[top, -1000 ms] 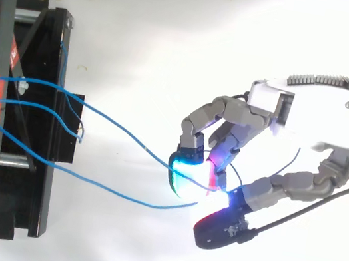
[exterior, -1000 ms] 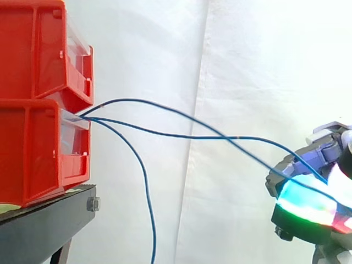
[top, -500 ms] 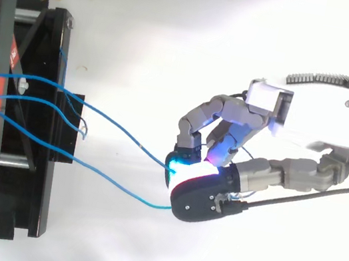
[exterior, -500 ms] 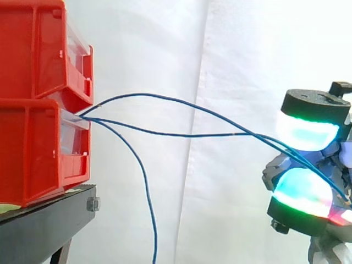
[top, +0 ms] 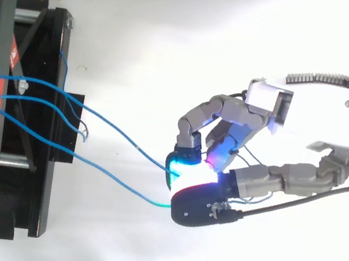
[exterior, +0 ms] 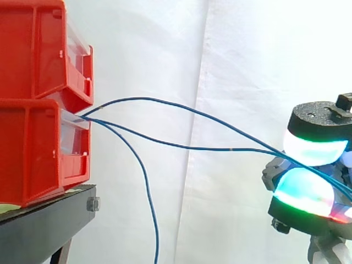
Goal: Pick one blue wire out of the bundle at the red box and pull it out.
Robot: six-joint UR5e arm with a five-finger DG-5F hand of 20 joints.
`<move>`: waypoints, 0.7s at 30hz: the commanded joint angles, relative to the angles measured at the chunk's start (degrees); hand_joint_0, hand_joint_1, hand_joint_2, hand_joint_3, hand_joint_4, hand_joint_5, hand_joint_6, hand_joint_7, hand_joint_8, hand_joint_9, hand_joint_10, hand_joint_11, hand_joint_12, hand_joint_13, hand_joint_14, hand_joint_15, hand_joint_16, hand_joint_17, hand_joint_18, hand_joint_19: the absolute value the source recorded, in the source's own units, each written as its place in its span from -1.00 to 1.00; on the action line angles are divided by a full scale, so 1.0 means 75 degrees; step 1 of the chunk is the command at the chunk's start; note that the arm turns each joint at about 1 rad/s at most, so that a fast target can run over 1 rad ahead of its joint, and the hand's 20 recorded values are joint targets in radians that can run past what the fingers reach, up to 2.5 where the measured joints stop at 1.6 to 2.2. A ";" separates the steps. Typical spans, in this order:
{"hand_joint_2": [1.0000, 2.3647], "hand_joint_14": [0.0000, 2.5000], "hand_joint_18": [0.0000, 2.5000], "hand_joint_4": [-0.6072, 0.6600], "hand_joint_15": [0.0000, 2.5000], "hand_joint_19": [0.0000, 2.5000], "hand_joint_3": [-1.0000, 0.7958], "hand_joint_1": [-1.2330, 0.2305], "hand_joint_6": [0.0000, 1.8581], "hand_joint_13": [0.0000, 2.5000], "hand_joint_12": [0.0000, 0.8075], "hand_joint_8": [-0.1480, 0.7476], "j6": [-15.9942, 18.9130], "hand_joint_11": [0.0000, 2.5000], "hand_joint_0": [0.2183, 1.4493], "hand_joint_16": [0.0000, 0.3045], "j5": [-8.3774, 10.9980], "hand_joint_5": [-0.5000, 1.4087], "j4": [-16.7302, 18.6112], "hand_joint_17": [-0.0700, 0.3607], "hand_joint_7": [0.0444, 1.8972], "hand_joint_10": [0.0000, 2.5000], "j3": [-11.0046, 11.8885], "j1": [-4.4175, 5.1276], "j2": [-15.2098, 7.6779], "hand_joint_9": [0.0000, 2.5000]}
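Several thin blue wires come out of the lower red box [exterior: 33,154] at the left. Two of them, an upper wire [exterior: 181,107] and a lower wire [exterior: 181,146], run right to my hand [top: 311,121]. Both pass between its glowing thumb pad [exterior: 316,148] and a fingertip pad [exterior: 302,190], which are pinched together on them. From above, the same two wires [top: 126,137] converge at the pinch. A third wire [exterior: 148,187] hangs loosely down out of view. A short wire end [top: 83,131] curls free near the stand.
A second red box [exterior: 38,49] is stacked on the lower one, both on a black stand [exterior: 44,225] at the left. The stand's frame [top: 35,113] juts toward the hand. A white curtain lies behind, with open space between the box and the hand.
The thumb swung in and closed against the fingertips with two wires between them. The hand has since drifted slightly up, and the lower wire sags a little more.
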 commanded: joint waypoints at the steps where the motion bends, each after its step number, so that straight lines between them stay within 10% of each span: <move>1: -0.98 -0.98 -0.40 0.19 -0.51 -0.61 -0.12 -0.30 0.00 -0.24 0.08 0.15 0.0000 -0.33 -0.39 -0.63 0.0000 -0.63 0.0007 -0.09 0.08 -0.99 0.0000 -0.0006 -0.0002 -0.08; 21: -0.97 -0.98 -0.37 0.18 -0.50 -0.61 -0.10 -0.38 0.01 -0.24 0.04 0.17 -0.0023 -0.33 -0.30 -0.66 0.0035 -0.63 -0.0005 -0.13 0.25 -0.99 0.0176 -0.0006 0.0010 -0.08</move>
